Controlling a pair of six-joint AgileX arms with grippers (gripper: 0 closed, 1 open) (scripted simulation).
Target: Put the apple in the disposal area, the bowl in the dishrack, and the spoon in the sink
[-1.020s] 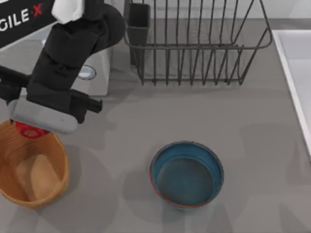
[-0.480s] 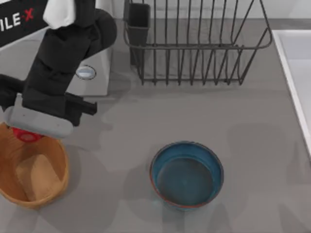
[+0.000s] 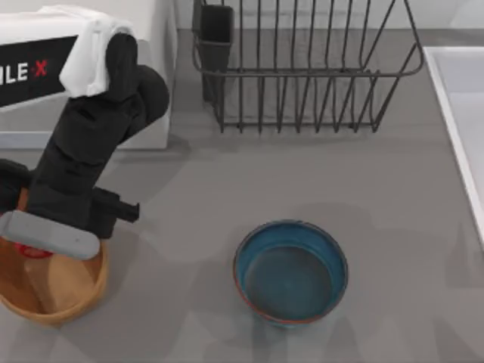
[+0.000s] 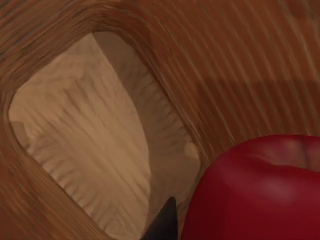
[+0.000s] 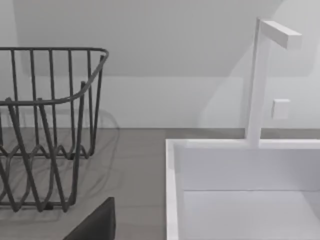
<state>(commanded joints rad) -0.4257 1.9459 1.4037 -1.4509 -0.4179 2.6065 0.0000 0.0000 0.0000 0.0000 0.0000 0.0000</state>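
Note:
My left gripper (image 3: 34, 243) hangs over the orange-tan woven basket, the disposal area (image 3: 76, 296), at the table's front left. It is shut on the red apple (image 3: 30, 251). In the left wrist view the apple (image 4: 260, 190) sits just above the basket's pale inner floor (image 4: 85, 130), with one dark fingertip (image 4: 165, 225) beside it. The teal bowl (image 3: 290, 271) stands upright at the front middle. The wire dishrack (image 3: 302, 76) is at the back and the sink (image 3: 463, 113) runs along the right edge. The spoon is out of view.
A white microwave (image 3: 155, 91) stands at the back left, behind my left arm. The right wrist view shows a dark part of my right gripper (image 5: 95, 225), the dishrack's end (image 5: 50, 125), the sink's rim (image 5: 172, 190) and a white faucet (image 5: 257, 80).
My left arm has swung toward the table's front and lowered, carrying the apple from the basket's back rim to over its inside. The bowl has not moved.

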